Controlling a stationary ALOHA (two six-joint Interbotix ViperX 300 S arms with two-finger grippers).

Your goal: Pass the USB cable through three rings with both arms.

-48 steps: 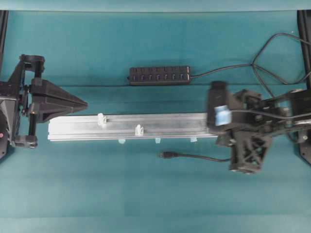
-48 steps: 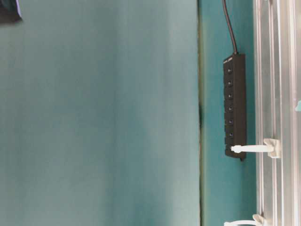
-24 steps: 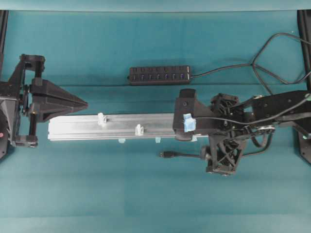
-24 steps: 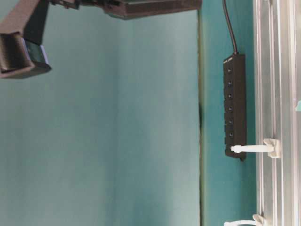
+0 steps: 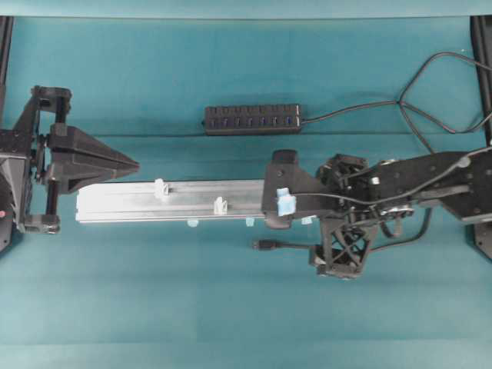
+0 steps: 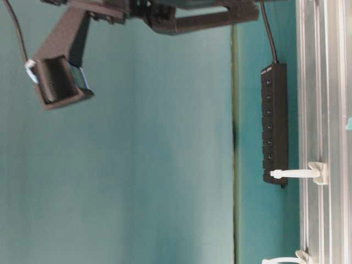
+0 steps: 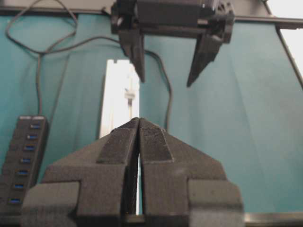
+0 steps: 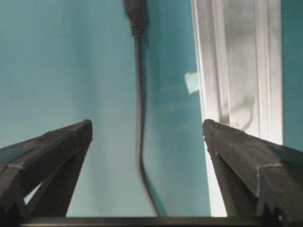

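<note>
The USB cable lies on the cloth just in front of the silver rail, its plug pointing left. My right gripper hangs open astride the cable; in the right wrist view the cable runs up between the two fingers to the plug. Two rings stand upright on the rail. The third is hidden where the right arm covers the rail. My left gripper is shut and empty at the rail's left end, its tips pressed together.
A black USB hub lies behind the rail, its lead looping off to the right. Small pale-blue tape tabs sit along the rail's front edge. The right arm's camera block overhangs the rail.
The right arm has moved left along the rail and lower over the cable, and its jaws have gone from shut to wide open. The left arm has not moved.
</note>
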